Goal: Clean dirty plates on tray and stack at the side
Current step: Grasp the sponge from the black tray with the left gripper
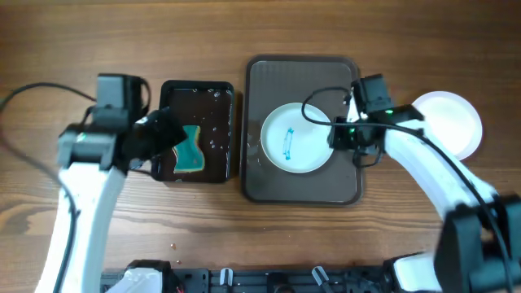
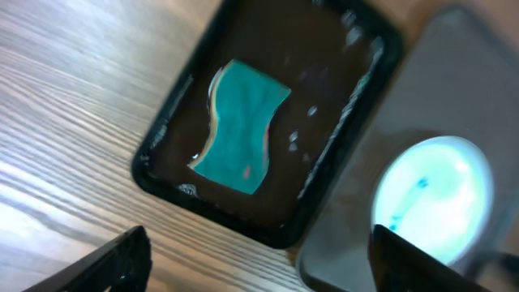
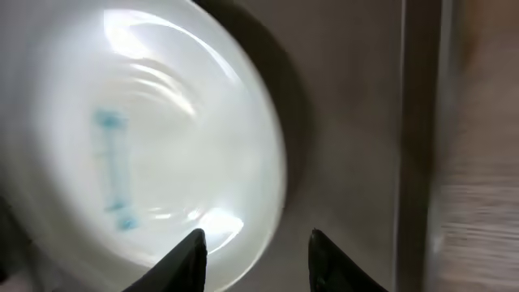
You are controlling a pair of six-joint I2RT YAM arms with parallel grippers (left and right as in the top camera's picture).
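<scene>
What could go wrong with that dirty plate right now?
The right claw stands open across the rim of the plate; pinching just that smooth edge, the plate might tilt or slip back onto the tray. The blue smear is not yet wiped, so moving the plate now onto the clean plate beside the tray could dirty it. The sponge lies in a wet-looking black tray and may drip.

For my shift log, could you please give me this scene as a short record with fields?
tray: one plate, blue smear at centre
side plate: white, on the table right of the tray; count unclear
sponge: teal, in the black tray
left gripper: open, above the black tray
right gripper: open, at the plate's right rim
</scene>
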